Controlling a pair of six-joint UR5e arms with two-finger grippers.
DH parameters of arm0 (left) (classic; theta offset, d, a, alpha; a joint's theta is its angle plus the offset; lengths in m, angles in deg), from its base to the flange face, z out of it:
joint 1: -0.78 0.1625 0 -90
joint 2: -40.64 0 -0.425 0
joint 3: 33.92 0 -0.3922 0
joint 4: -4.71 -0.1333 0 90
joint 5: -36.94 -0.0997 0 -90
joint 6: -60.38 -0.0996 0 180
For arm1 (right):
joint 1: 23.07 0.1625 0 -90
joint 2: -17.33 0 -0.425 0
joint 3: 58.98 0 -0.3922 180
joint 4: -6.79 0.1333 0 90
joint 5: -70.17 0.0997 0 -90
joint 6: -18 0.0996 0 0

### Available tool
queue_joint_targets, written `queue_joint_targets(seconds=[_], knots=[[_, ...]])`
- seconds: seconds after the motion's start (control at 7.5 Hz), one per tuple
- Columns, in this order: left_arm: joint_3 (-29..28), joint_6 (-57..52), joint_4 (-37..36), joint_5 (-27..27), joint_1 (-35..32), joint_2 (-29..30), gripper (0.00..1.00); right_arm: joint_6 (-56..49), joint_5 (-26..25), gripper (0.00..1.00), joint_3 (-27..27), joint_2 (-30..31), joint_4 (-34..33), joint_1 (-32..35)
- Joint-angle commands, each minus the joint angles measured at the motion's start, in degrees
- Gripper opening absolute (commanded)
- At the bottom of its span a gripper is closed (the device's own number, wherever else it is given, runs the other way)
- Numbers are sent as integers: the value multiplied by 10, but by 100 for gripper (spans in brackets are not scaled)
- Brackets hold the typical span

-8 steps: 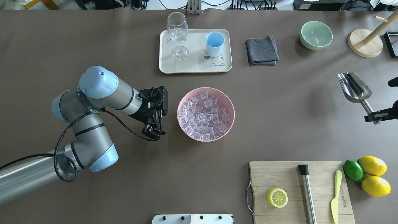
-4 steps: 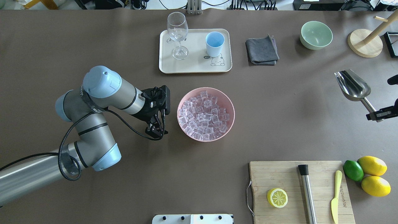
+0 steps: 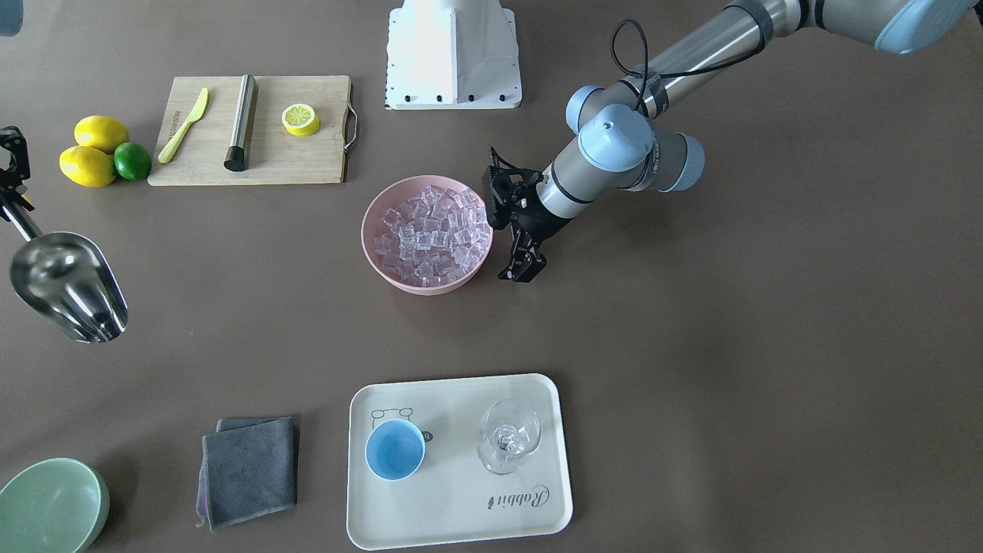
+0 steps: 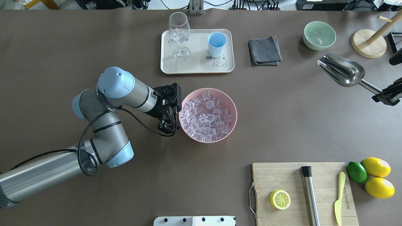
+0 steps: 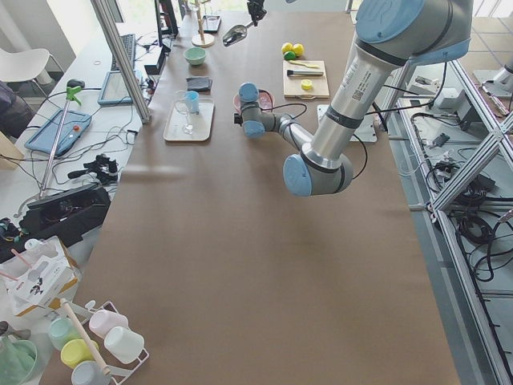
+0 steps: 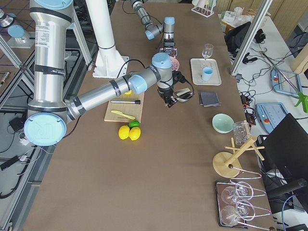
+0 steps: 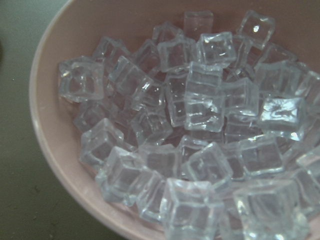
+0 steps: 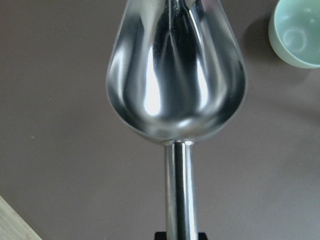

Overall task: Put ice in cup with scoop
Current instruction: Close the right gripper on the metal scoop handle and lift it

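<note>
- Stage: early. The shiny steel trough-bowled scoop [image 4: 342, 72] is in the air at the bench's [image 4: 94, 47] right end. It is well apart from the ice and its trough is bare in the right wrist view.
- Right pincer [image 4: 378, 93]: clenched on the scoop's short round handle.
- Left pincer [image 4: 168, 125]: looks released and holds nothing. It is low, just beside the left rim of the round pink bowl [image 4: 234, 108]. I cannot tell whether it touches.
- Ice [image 4: 208, 115]: small clear cubes, all heaped in the pink bowl at mid-bench. None on the bench, none in the scoop.
- Small round light-blue cup [image 4: 216, 44]: upright on the cream rectangular tray [image 4: 226, 67] at the far side, with nothing in it as seen from the front.
- Done, by my reading: scoop picked up.
- Left: carry the scoop to the bowl, dig a load, carry it to the cup, tip it in. The left pincer seems placed to steady the bowl.
- Count, task things: one scoop, one cup, ice too many to count.
- Count, other vessels: one pink bowl, one tray, one clear stemmed wine glass [image 4: 179, 34] on the tray beside the cup, one pale green bowl [image 4: 319, 35].
- Count, rest:
  - one folded grey cloth [image 4: 264, 50]
  - one wooden cutting board [image 4: 282, 175]
  - on the board: one lemon half [image 4: 279, 199], one steel rod with a black tip [image 4: 311, 194], one yellow knife [image 4: 338, 197]
  - beside the board: two whole lemons [image 4: 376, 167], one lime [image 4: 356, 171]
</note>
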Motion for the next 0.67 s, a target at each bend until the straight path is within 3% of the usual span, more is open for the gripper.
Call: queue_joint_targets(seconds=[0.0,0.13,0.27,0.53], knots=[[5,0,0,12,5,1,97,-119,-32,0,-24,-115,-158,-51],[5,0,1,18,5,-2,97,-158,-75,0,-25,-186,-243,-85],[5,0,2,21,5,-4,97,-162,-81,0,-25,-241,-315,-108],[5,-1,17,21,5,-11,97,-163,-94,0,-45,-288,-391,-142]])
